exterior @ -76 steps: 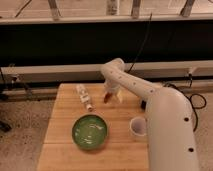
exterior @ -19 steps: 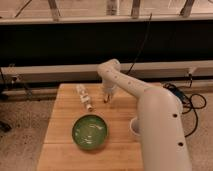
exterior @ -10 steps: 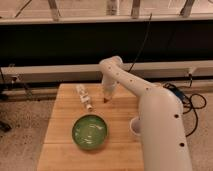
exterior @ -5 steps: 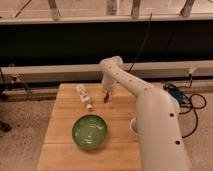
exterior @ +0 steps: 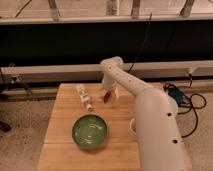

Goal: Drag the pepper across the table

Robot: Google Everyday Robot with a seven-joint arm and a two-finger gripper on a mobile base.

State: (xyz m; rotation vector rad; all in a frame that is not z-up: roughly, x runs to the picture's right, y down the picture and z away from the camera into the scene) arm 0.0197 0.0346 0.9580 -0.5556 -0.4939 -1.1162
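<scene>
The pepper (exterior: 105, 98) is a tiny dark red item lying on the far middle of the light wooden table (exterior: 62, 150). My gripper (exterior: 107, 94) hangs from the white arm straight down onto the pepper and stands right at it, touching or nearly touching its top. The pepper's upper end is hidden behind the gripper. The white arm runs from the lower right across the table's right side.
A pale bottle-like object (exterior: 84, 96) lies left of the pepper near the far edge. A green bowl (exterior: 90, 132) sits at the front middle. A white cup (exterior: 132, 126) peeks out beside the arm. Cables (exterior: 182, 97) lie on the floor at right.
The arm's bulk has shifted over the table's right side and now covers most of the white cup. The gripper has stayed at the pepper, drifting only slightly left.
</scene>
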